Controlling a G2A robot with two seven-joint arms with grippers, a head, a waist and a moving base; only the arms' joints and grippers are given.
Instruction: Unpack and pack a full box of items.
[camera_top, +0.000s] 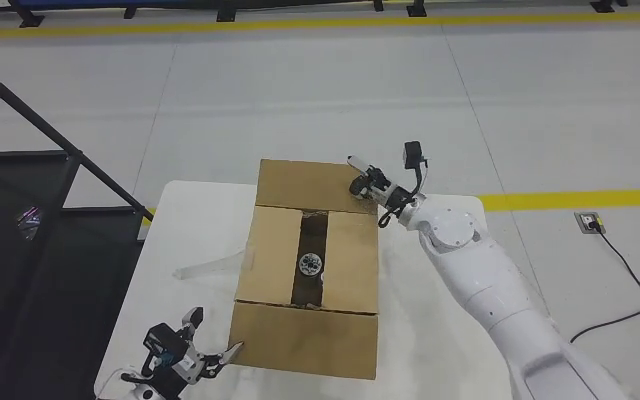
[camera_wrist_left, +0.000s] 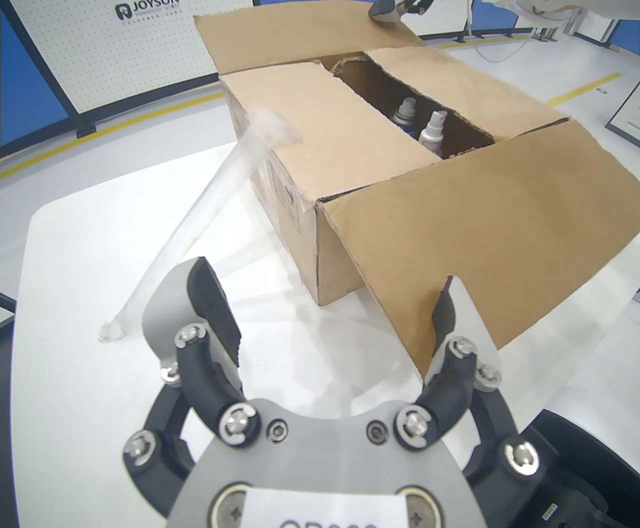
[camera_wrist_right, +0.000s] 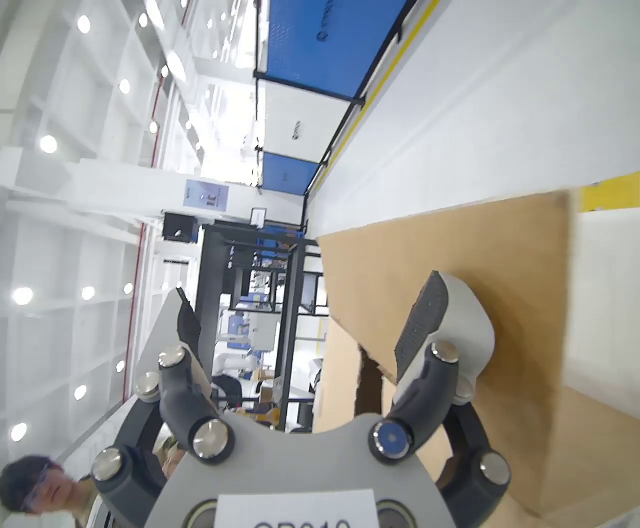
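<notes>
Brown cardboard box (camera_top: 270, 255) — white table (camera_top: 190, 215)

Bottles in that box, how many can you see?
2: a dark bottle and a white bottle beside it, in the gap between the flaps of the box. More may hide underneath.

Pale grey floor (camera_top: 300, 90), yellow floor line (camera_top: 320, 22), white pegboard (camera_wrist_left: 100, 50), blue panels (camera_wrist_right: 320, 45), round ceiling lights (camera_wrist_right: 48, 144)

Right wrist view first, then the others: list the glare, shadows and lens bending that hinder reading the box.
Right wrist view: ceiling lamps flare white, while the box flap is shadowed around the gripper's right finger. Left wrist view: the wide lens makes the near flap loom; the opening is dark around two spray bottles. Top view: even light, the opening shadowed.
</notes>
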